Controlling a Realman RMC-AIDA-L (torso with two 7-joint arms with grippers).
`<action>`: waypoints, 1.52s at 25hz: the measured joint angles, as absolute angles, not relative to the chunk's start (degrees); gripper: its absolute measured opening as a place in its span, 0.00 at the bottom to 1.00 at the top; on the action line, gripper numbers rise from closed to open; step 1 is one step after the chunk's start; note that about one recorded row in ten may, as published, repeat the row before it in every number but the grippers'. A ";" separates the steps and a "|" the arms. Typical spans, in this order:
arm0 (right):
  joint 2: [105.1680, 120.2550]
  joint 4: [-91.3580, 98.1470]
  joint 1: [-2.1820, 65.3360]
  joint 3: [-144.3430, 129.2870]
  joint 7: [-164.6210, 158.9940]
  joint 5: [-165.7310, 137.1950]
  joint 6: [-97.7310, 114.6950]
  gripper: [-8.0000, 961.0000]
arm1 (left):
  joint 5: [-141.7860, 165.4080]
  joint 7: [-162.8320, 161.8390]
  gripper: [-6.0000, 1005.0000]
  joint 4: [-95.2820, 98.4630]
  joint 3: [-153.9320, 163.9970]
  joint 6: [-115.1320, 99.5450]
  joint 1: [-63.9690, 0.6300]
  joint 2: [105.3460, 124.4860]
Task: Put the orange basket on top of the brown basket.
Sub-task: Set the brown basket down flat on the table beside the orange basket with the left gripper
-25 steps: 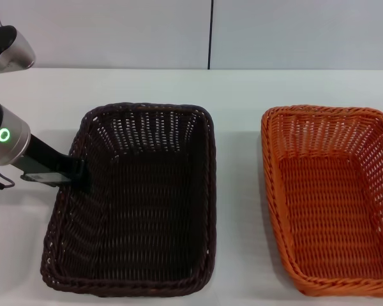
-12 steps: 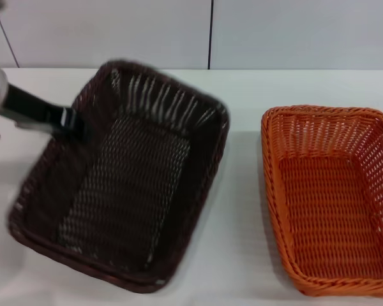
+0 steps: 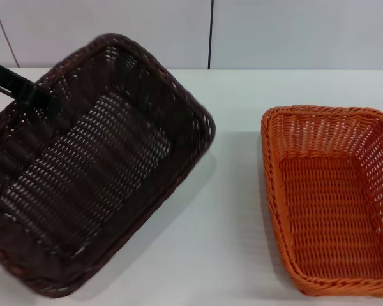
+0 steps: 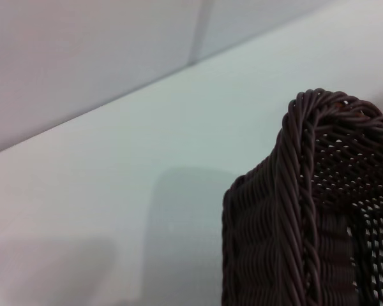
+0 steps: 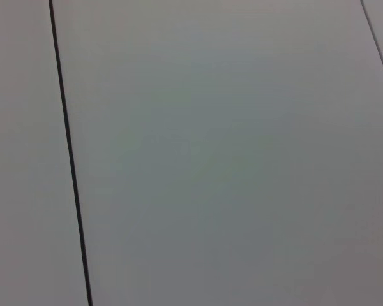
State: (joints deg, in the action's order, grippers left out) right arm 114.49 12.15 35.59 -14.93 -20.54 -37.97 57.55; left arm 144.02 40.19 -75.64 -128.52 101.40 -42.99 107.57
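Note:
The brown basket is lifted off the white table and tilted, its open side facing me, at the left of the head view. My left gripper is shut on its left rim, reaching in from the upper left. A corner of the brown basket also shows close up in the left wrist view. The orange basket sits flat on the table at the right, upright and empty. My right gripper is out of view.
The white table has a bare strip between the two baskets. A pale wall with a dark vertical seam stands behind the table. The right wrist view shows only wall panels.
The brown basket has been lifted from the table, swung up and to the left, and tilted. My left arm has moved up and left with it. The orange basket has not moved.

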 joint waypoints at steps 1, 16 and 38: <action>114.51 12.12 35.59 -14.94 -20.55 -37.97 57.56 0.52 | 143.98 41.57 0.18 -75.09 -128.37 101.75 -43.42 107.40; 115.21 11.81 35.18 -14.94 -20.93 -37.97 58.01 0.52 | 146.93 54.91 0.18 -51.74 -120.44 87.91 -55.33 113.58; 114.90 11.16 34.75 -14.94 -21.79 -37.97 57.80 0.51 | 139.55 53.00 0.22 -55.51 -117.73 82.74 -56.12 117.81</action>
